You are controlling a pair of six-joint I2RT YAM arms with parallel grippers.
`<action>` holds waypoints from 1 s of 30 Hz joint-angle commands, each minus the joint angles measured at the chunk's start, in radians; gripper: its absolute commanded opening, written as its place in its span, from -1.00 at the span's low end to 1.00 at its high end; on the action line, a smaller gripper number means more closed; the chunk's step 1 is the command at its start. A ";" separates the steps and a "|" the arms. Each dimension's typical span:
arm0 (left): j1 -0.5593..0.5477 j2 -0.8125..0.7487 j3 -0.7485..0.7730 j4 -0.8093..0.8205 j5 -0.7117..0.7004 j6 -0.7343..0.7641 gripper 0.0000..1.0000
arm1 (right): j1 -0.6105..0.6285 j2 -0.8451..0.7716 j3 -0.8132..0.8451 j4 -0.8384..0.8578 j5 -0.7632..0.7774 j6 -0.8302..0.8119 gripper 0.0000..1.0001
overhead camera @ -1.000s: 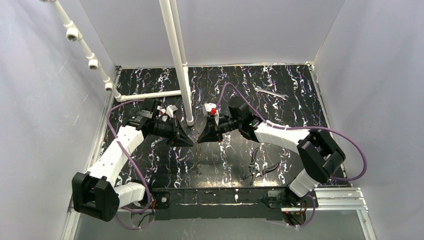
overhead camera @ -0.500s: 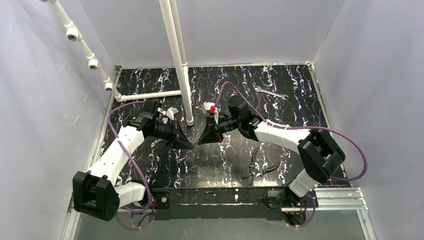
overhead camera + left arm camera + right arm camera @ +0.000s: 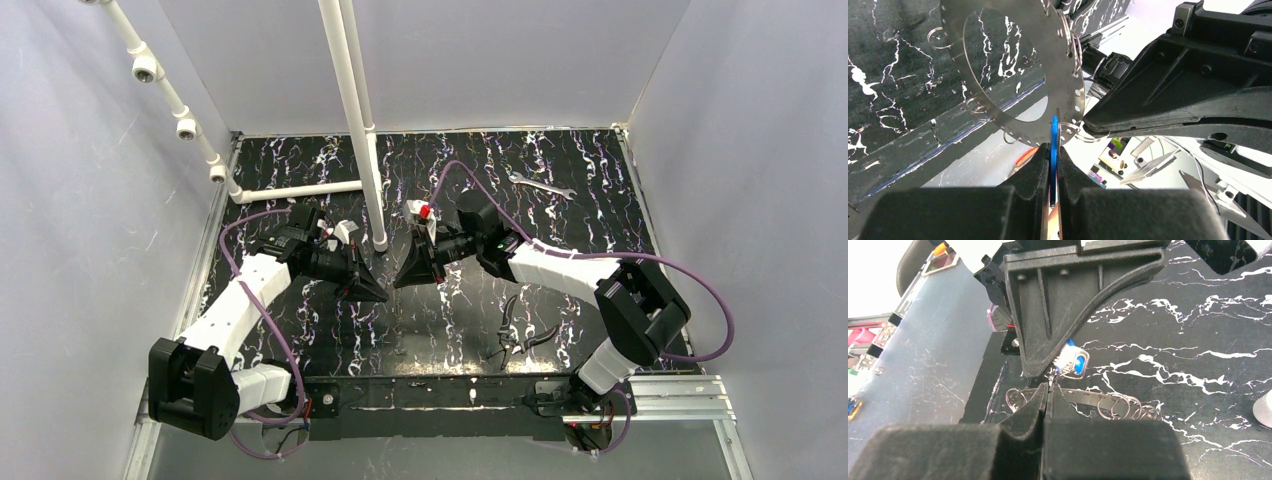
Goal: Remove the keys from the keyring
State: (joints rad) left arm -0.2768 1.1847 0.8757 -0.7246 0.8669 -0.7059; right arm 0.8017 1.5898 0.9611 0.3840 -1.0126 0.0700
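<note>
The keyring [image 3: 1060,75] is a large flat silvery ring with small holes and several thin wire loops on its rim, held in the air between both grippers. My left gripper [image 3: 1053,148] is shut on the key [image 3: 1054,131], whose blue head shows edge-on at the ring's lower rim. My right gripper [image 3: 1049,388] is shut on the keyring [image 3: 1095,398] at its rim, right beside the key [image 3: 1076,363]. In the top view the left gripper [image 3: 381,295] and right gripper [image 3: 399,284] meet tip to tip; the ring and key are hidden there.
Dark-handled pliers [image 3: 520,335] lie near the front right. A slim silver wrench [image 3: 540,185] lies at the back right. A white upright pipe [image 3: 362,150] stands just behind the grippers, with a horizontal pipe [image 3: 300,190] to its left.
The left wrist has shifted slightly to the right and the left gripper sits a little lower. Both grips are unchanged.
</note>
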 commanded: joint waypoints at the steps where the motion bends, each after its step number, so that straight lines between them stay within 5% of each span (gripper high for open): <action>1: 0.007 0.003 -0.015 0.020 -0.021 0.000 -1.00 | 0.007 -0.016 0.019 0.207 -0.073 0.141 -0.97; 6: 0.005 0.008 -0.007 0.035 -0.013 -0.005 -1.00 | 0.009 -0.009 -0.018 0.339 -0.083 0.241 -0.97; 30: 0.061 0.048 0.038 0.013 -0.001 0.060 -1.00 | 0.027 -0.044 -0.069 0.340 -0.188 0.299 -0.97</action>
State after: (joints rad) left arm -0.2497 1.2121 0.8825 -0.7158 0.9516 -0.6823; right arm 0.8017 1.5944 0.8871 0.6399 -1.0580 0.3195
